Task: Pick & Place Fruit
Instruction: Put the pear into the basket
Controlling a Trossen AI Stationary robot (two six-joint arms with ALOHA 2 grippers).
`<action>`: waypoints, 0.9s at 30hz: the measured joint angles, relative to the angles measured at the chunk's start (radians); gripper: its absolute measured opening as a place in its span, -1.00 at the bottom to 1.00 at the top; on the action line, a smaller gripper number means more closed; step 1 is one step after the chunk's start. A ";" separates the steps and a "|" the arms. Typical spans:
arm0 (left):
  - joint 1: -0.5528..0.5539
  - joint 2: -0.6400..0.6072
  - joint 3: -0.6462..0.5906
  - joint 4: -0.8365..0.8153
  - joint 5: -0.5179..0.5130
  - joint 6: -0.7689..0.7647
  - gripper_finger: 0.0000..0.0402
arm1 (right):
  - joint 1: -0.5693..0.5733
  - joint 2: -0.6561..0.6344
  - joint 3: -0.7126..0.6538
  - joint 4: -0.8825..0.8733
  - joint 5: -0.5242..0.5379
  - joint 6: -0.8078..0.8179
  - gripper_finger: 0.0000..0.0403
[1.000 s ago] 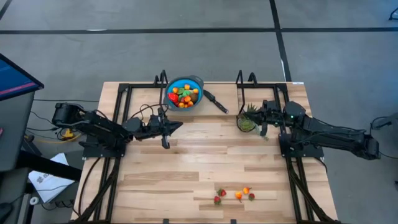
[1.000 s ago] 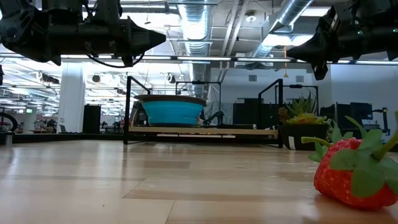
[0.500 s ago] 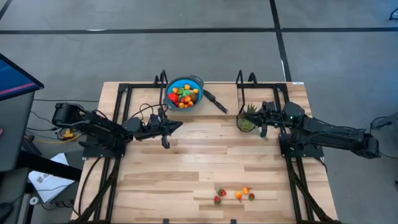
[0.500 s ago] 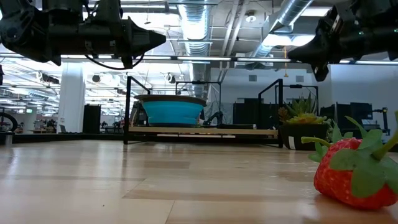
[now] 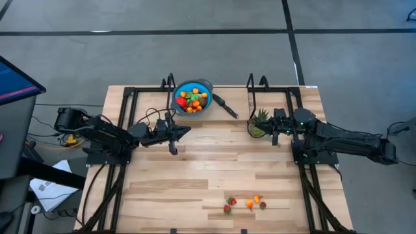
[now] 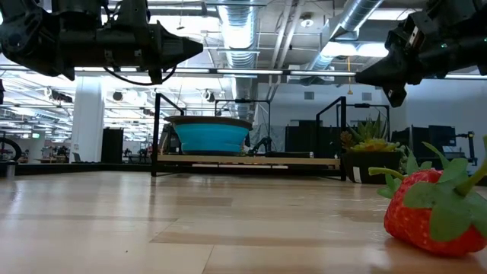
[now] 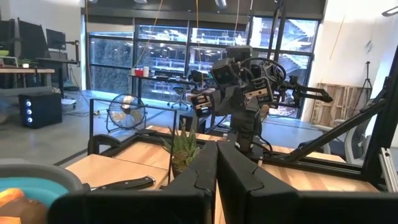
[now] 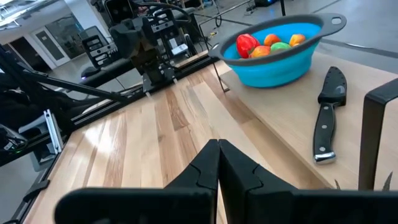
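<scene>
Loose fruit: five small toy pieces, strawberries [image 5: 228, 208] and orange pieces [image 5: 249, 204], at the table's [image 5: 195, 162] near edge; one strawberry fills the low view's corner.
Left gripper [image 5: 188, 130]: fingers pressed together, empty, above mid-table, just in front of the bowl.
Right gripper [image 5: 273, 127]: fingers together, empty, beside the potted plant [image 5: 259, 123].
Bowl [image 5: 193, 96]: blue, far edge, holding more fruit [image 5: 192, 99].
Knife [image 5: 226, 106]: black, between bowl and plant.
</scene>
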 joint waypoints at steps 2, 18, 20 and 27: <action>0.000 0.000 0.000 0.000 0.000 0.000 -0.99 | 0.000 0.000 0.000 0.000 0.000 0.000 -1.00; -0.001 0.000 0.000 -0.001 0.001 0.000 -0.99 | 0.017 0.000 0.037 -0.028 0.001 0.049 -1.00; -0.001 0.000 0.000 -0.002 0.001 0.000 -0.99 | 0.036 0.019 0.073 -0.071 0.004 0.046 -1.00; -0.001 0.000 0.000 -0.007 0.005 -0.001 -0.99 | 0.134 0.159 0.244 -0.306 0.083 0.040 -1.00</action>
